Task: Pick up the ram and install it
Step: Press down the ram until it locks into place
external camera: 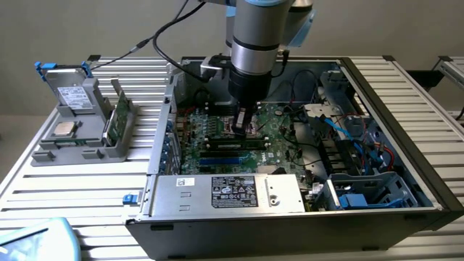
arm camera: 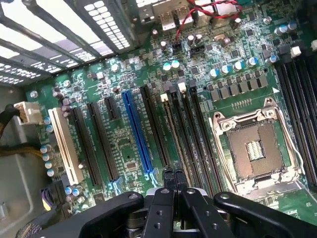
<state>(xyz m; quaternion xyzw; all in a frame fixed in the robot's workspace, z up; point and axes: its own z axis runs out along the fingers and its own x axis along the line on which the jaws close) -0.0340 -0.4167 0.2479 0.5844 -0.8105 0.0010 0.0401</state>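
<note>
Ram point(external camera: 233, 145), a slim dark stick with black chips, lies seated lengthwise in a slot on the green motherboard point(external camera: 217, 133) inside the open computer case point(external camera: 406, 163), just below the gripper's tips. The gripper point(external camera: 242, 128) hangs upright over the board, and in the wrist view its fingers point(arm camera: 163, 198) are pressed close together with nothing between them, above the row of long black slots point(arm camera: 195, 134) beside the empty silver processor socket point(arm camera: 255, 148). A blue slot point(arm camera: 138, 131) and a white slot point(arm camera: 65, 146) run parallel to them. The case rests on a table of pale ribbed metal slats point(external camera: 80, 179). At the exterior view's left a grey holder point(external camera: 80, 128) stands on the slats, carrying a square silver chip point(external camera: 65, 128) and an upright green card point(external camera: 119, 117). Behind is a plain beige wall point(external camera: 87, 27).
</note>
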